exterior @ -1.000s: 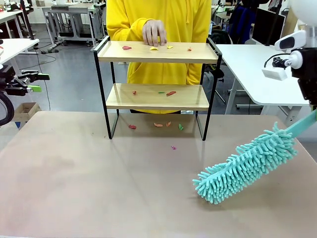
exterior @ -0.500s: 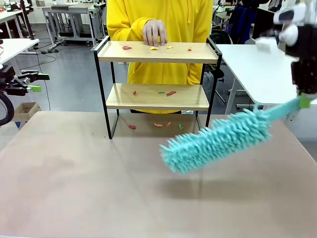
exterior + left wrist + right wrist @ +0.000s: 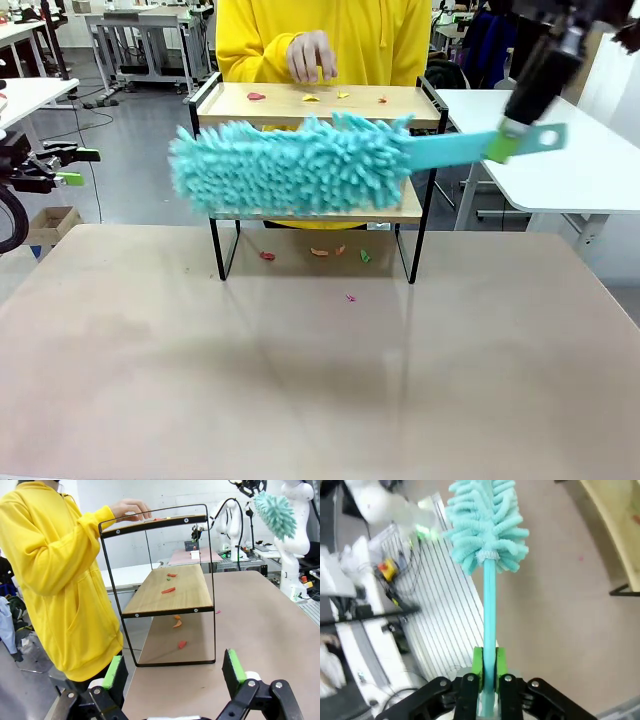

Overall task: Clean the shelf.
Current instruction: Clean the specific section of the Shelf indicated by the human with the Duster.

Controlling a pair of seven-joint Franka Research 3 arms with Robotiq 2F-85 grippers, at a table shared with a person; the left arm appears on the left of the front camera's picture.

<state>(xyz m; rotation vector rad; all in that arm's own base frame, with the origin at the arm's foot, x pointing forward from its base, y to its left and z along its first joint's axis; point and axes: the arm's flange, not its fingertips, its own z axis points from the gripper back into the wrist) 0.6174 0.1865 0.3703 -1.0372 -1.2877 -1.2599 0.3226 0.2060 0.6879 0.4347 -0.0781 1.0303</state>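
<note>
Duster (image 3: 290, 165) has swung up and left since a second ago: it was low over the table's right side, and is now held level in the air, its head crossing the front of the shelf in the front view.

Table (image 3: 300, 380): tan top, shelf at its far edge, middle.

Person in a yellow hoodie (image 3: 320, 40) stands behind the shelf, one hand (image 3: 310, 55) resting on the top board.

Shelf (image 3: 315, 105): upright, two wood boards in a black frame. The left wrist view puts the duster head (image 3: 274, 512) on the robot's side of it, apart from the frame, not touching.

Duster: teal, fluffy head, handle running right to the right gripper (image 3: 505, 140).

Right gripper (image 3: 489, 672): green pads clamped tight on the handle, head (image 3: 487, 520) pointing away from it.

Left gripper (image 3: 172, 672): jaws wide apart, nothing between them, parked off the table's left side (image 3: 78, 167), facing the shelf's end.

Scraps: small coloured bits on the top board (image 3: 311, 97), on the lower board (image 3: 168, 590), on the table under the shelf (image 3: 320, 251), and one pink bit (image 3: 350, 297) just in front.
</note>
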